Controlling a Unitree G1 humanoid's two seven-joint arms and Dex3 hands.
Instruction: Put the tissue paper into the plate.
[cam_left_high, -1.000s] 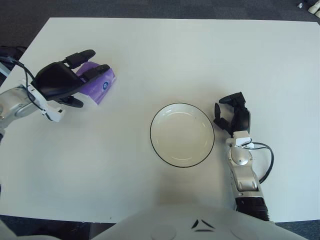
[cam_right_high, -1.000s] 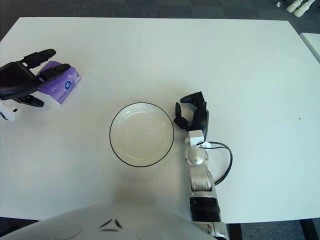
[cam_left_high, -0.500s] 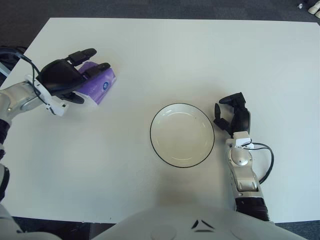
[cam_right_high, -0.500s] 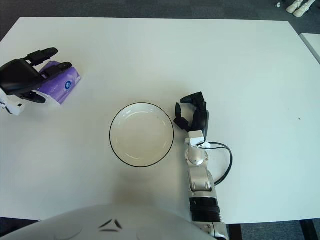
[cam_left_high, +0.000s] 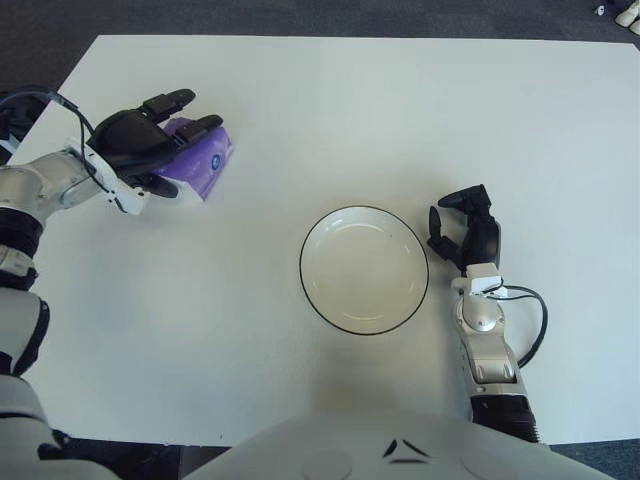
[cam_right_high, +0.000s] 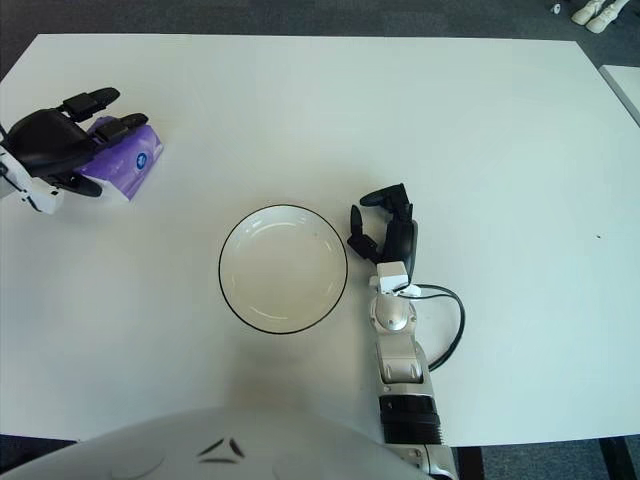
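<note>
A purple tissue pack (cam_left_high: 203, 165) with a blue logo lies on the white table at the far left. My left hand (cam_left_high: 180, 145) is open around it, two black fingers (cam_left_high: 168, 101) across its top and the thumb against its near side. The plate (cam_left_high: 364, 269), white with a thin black rim and nothing in it, sits at the table's middle, well to the right of the pack. My right hand (cam_left_high: 460, 222) shows just right of the plate with loosely bent fingers holding nothing.
The white table (cam_left_high: 330, 110) runs wide behind and around the plate. A black cable (cam_left_high: 535, 320) loops beside my right forearm. Dark floor borders the table's far edge and left edge.
My left hand has shifted up and away across the table and drawn in over the pack, which has slid slightly up and right with it. The right hand and plate have not moved.
</note>
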